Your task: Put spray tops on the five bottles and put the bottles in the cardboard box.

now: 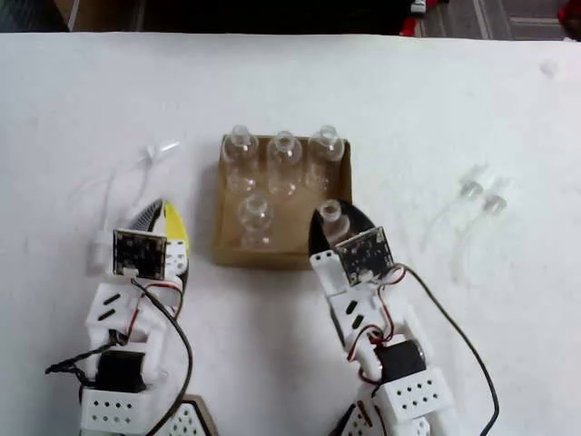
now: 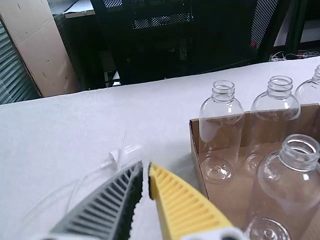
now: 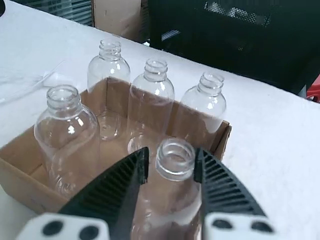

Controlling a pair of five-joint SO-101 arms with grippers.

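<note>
Several clear, uncapped bottles stand in the cardboard box (image 1: 221, 247): three in the back row (image 1: 283, 153) and one at the front (image 1: 255, 214). My right gripper (image 1: 331, 221) (image 3: 171, 162) is open around the neck of a fifth bottle (image 1: 329, 212) (image 3: 175, 156), which stands upright at the box's front right corner. My left gripper (image 1: 167, 213) (image 2: 145, 174), with one grey and one yellow finger, is shut on nothing just left of the box. A clear spray top (image 1: 151, 158) (image 2: 117, 158) lies on the table beyond it.
Two more spray tops (image 1: 471, 188) (image 1: 495, 202) with long thin tubes lie on the white table right of the box. The room behind the table's far edge is dark, with a cardboard panel (image 2: 35, 45) at its left.
</note>
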